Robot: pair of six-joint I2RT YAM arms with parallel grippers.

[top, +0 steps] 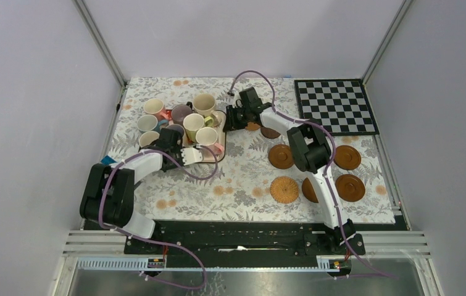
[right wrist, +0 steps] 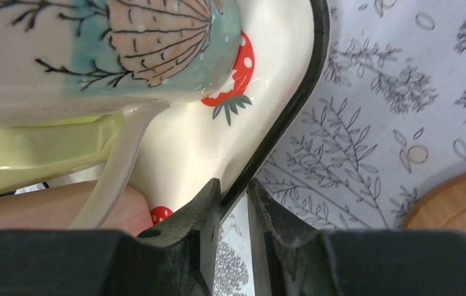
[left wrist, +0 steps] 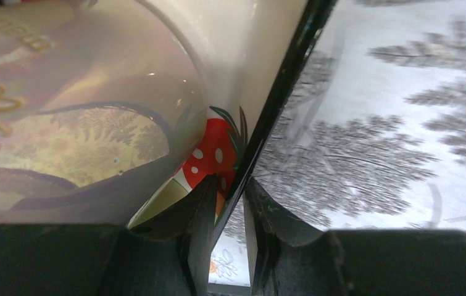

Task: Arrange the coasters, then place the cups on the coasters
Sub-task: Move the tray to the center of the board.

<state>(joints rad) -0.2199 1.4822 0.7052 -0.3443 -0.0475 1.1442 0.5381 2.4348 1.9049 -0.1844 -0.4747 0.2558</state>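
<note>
Left wrist view: the left tool (left wrist: 230, 190) is clamped on the black rim of the strawberry-print tray (left wrist: 266, 61). In the right wrist view, the right tool (right wrist: 234, 190) pinches that same rim, close beside a patterned cup (right wrist: 125, 43). From above, the cups (top: 184, 120) crowd the tray on the tabletop (top: 242, 179). The coasters (top: 347, 157) lie well apart on the right, near the checkerboard mat (top: 336, 106).
</note>
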